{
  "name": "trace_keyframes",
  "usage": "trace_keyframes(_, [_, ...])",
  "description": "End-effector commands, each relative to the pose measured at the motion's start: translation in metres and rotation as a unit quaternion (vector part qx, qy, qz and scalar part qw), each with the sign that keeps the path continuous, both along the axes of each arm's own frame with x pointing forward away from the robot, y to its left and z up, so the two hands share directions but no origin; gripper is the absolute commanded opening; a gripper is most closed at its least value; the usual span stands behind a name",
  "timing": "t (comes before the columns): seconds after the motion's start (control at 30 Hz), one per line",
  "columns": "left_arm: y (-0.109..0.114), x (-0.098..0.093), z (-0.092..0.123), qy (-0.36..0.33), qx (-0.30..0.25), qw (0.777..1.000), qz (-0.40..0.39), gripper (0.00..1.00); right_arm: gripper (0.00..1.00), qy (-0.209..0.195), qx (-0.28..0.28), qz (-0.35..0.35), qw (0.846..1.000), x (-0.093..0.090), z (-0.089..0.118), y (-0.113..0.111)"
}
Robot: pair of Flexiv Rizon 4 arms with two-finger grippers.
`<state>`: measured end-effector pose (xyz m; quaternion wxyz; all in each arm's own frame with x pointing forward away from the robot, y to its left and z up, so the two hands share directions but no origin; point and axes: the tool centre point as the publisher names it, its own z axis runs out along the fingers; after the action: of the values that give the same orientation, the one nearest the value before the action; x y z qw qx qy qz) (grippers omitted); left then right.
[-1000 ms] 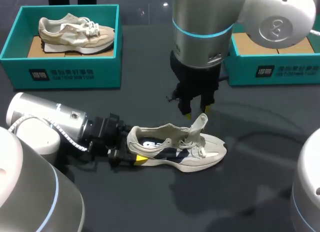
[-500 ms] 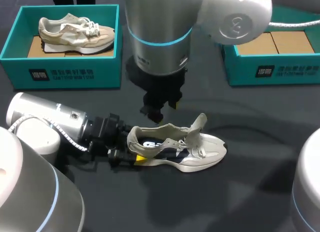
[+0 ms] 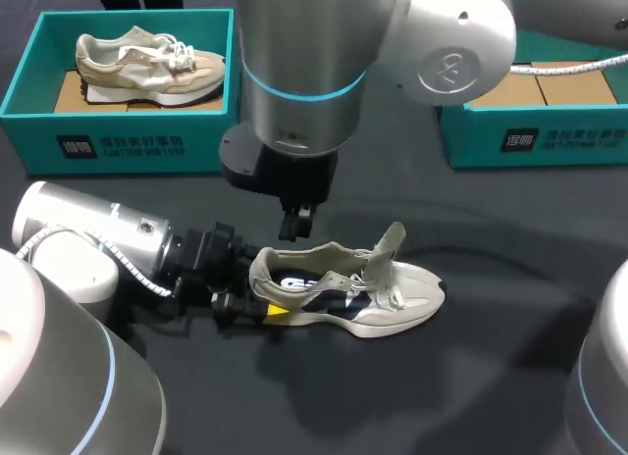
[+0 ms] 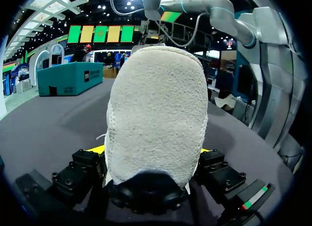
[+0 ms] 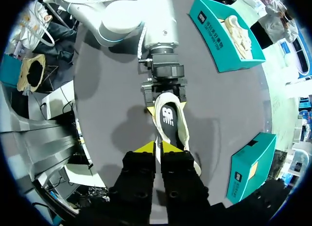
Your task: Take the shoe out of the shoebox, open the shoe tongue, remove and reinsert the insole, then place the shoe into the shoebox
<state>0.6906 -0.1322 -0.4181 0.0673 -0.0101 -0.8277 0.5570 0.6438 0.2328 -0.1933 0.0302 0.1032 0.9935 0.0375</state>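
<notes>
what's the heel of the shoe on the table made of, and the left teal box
Heel: matte off-white suede or fleece, going by its fuzzy, pebbled nap. Teal box: probably cardboard, matte teal outside with plain brown flaps showing inside.

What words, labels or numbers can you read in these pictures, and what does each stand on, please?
On the left shoebox, front wall: a dark square mark and white characters, too blurred to read.
On the right shoebox, front wall: a like label, also unreadable.
On the insole in the shoe: a white emblem, no readable word.
No legible numbers.
</notes>
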Motion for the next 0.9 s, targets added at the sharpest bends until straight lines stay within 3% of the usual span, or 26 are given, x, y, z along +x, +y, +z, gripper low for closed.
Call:
trace_keyframes(0.03, [0.001, 0.002, -0.002, 0.001, 0.002, 1.0, 0.0, 0.0, 0.0, 0.025, 0.046, 0.013, 0.999, 0.006, -0.005, -0.017])
trace_keyframes(0.17, [0.001, 0.002, -0.002, 0.001, 0.002, 1.0, 0.0, 0.0, 0.0, 0.025, 0.046, 0.013, 0.999, 0.006, -0.005, -0.017])
trace_keyframes(0.4, [0.001, 0.002, -0.002, 0.001, 0.002, 1.0, 0.0, 0.0, 0.0, 0.014, 0.048, 0.076, 0.996, 0.013, -0.039, 0.005])
trace_keyframes(0.57, [0.001, 0.002, -0.002, 0.001, 0.002, 1.0, 0.0, 0.0, 0.0, 0.031, 0.05, 0.09, 0.994, 0.022, -0.064, 0.009])
trace_keyframes(0.9, [0.001, 0.002, -0.002, 0.001, 0.002, 1.0, 0.0, 0.0, 0.0, 0.031, 0.05, 0.09, 0.994, 0.022, -0.064, 0.009])
